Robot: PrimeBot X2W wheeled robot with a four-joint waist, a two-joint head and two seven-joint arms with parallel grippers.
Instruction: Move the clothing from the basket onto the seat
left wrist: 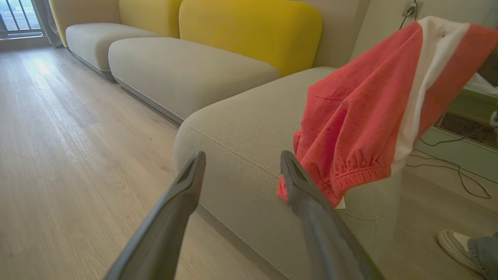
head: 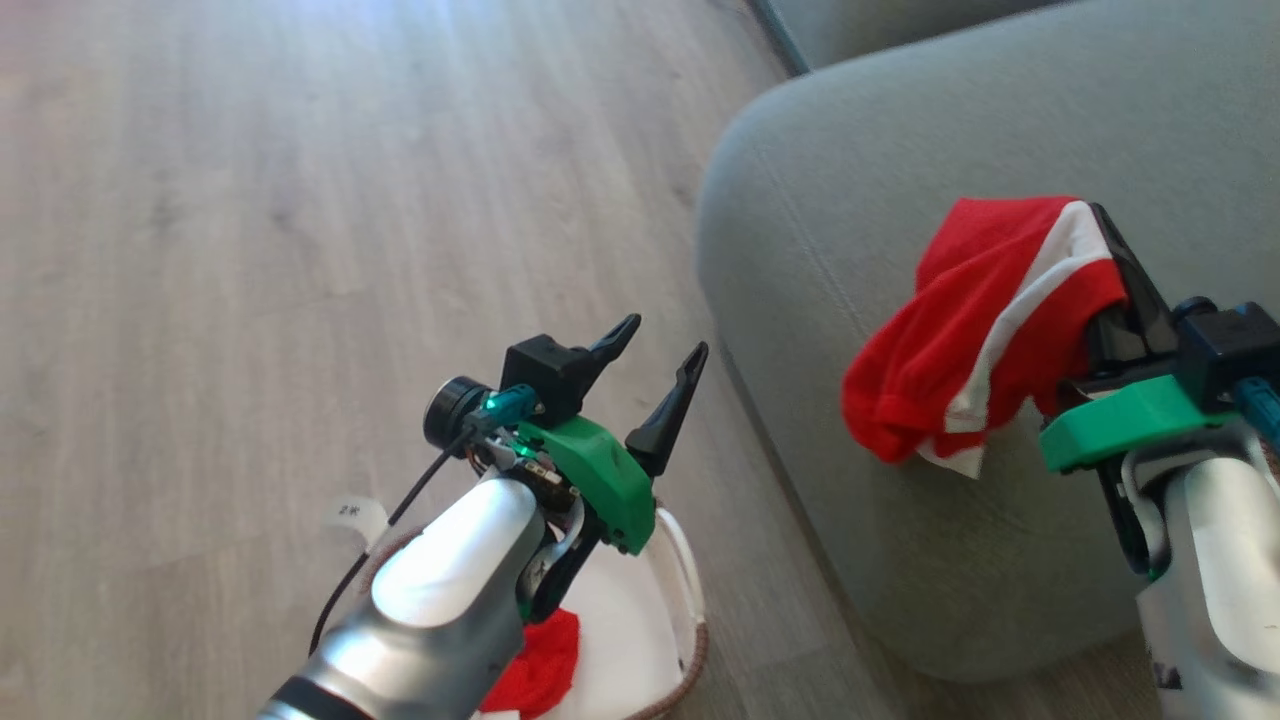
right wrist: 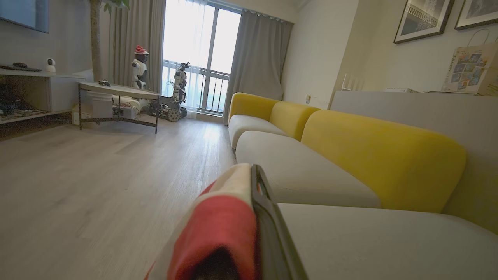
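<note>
Two red garments are split between basket and gripper. The first garment (head: 960, 320) hangs from the right gripper (head: 1105, 225) over the front of the grey seat (head: 850, 150), the jaws closed on its upper end with one dark finger showing and the other under the cloth. In the head view its long axis runs from the fingertip at upper right down to a bunched lower end at lower left, a white stripe following that line. Whether the lower end touches the seat cannot be told. The second garment (head: 540, 665) lies in the basket (head: 690, 665) on the wooden floor (head: 250, 250), just beside the seat and partly hidden by the left forearm. The left gripper (head: 663, 340) hovers above the basket with jaws wide and nothing between them, fingers pointing up and right in this view, towards the seat. From the left wrist, past the spread left gripper (left wrist: 242, 157), the garment (left wrist: 350, 116) hangs with its stripe running top to bottom and a gathered hem lowest, at the seat's (left wrist: 241, 128) rounded corner; yellow back cushions (left wrist: 249, 31) and a person's shoe (left wrist: 453, 241) also appear. From the right wrist, the garment (right wrist: 221, 221) drapes left of the right gripper (right wrist: 251, 173), the seat (right wrist: 389, 245) stretching to the right below.
</note>
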